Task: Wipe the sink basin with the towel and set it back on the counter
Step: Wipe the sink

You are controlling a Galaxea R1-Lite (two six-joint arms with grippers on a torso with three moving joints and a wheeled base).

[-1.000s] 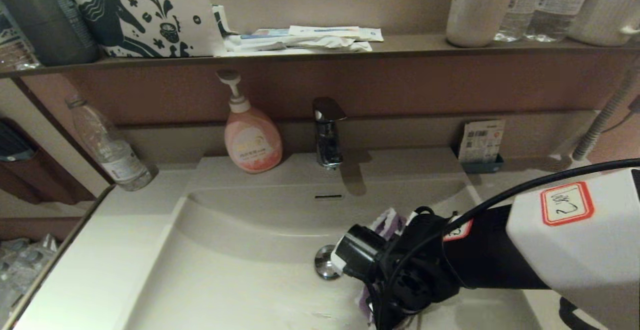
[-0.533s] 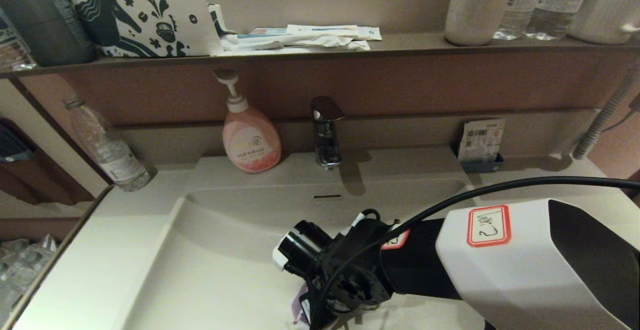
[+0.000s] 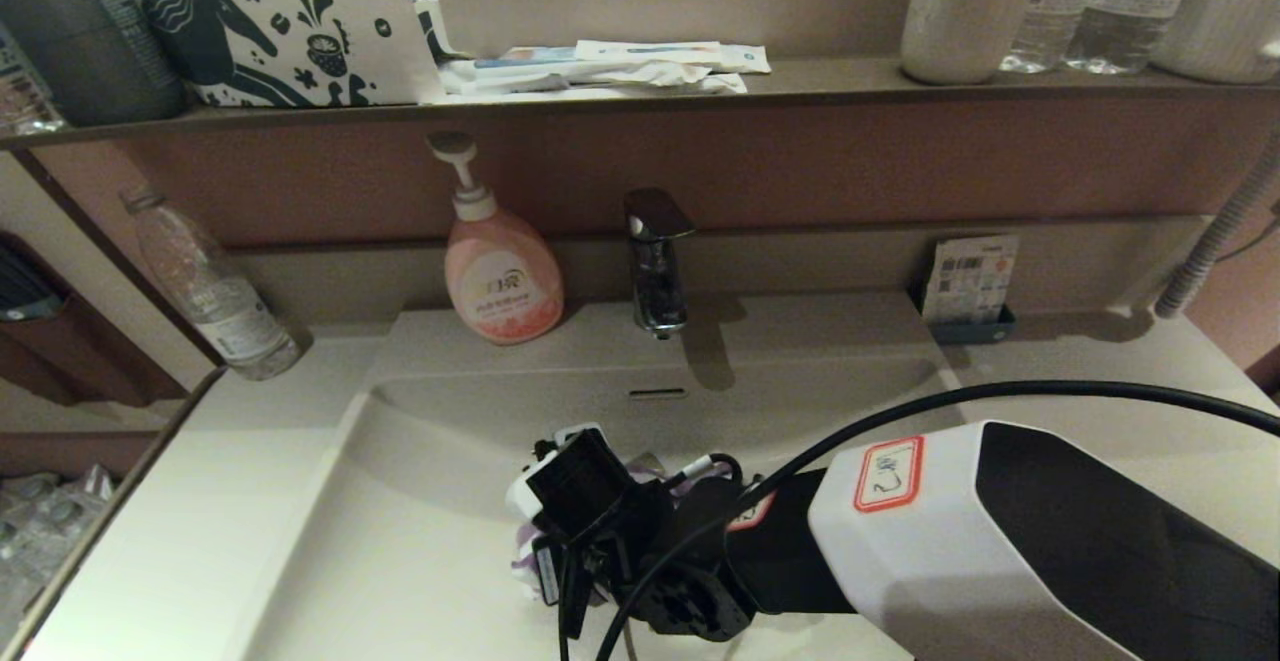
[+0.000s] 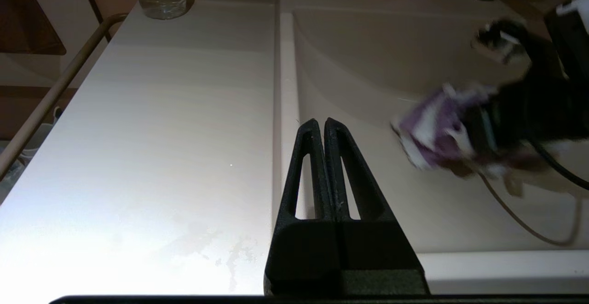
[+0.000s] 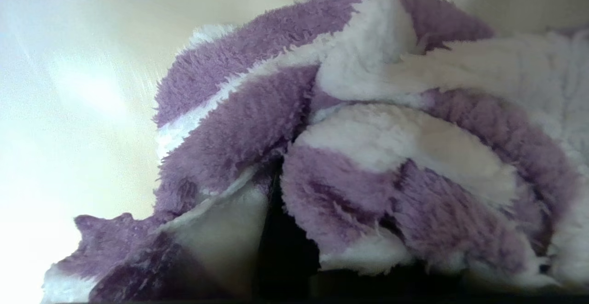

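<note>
Nearest the head camera, at five o'clock, the right arm is reaching across into the basin (image 3: 420,551), its white housing filling that corner. At six o'clock its right tool (image 3: 560,566) is sitting low over the basin floor with the towel (image 3: 522,553) bunched beneath it; only a purple-and-white fringe is peeking out past the black wrist. From the right wrist camera the towel (image 5: 349,157) is filling nearly everything, fluffy, crumpled and lying against the pale basin; the fingers are pinching the fabric. The left tool (image 4: 320,127) is showing only in its own wrist camera, hanging parked above the basin's left rim beside the bench (image 4: 152,124), its two black fingers pressed together on nothing. From there the towel (image 4: 432,131) is appearing as a blurred purple wad at the right tool's tip, well apart from the left tool.

Farther off, around twelve o'clock, the overflow slot (image 3: 657,393) is sitting in the curved back wall, with the tap (image 3: 655,261) standing behind it. A pink soap bottle (image 3: 500,261) is standing just beside the tap at eleven o'clock, a clear water bottle (image 3: 210,291) at ten o'clock, and a small card holder (image 3: 970,286) at two o'clock. Beyond them the dark shelf (image 3: 820,86) is carrying a patterned pouch (image 3: 270,21) and flat packets (image 3: 610,66).
</note>
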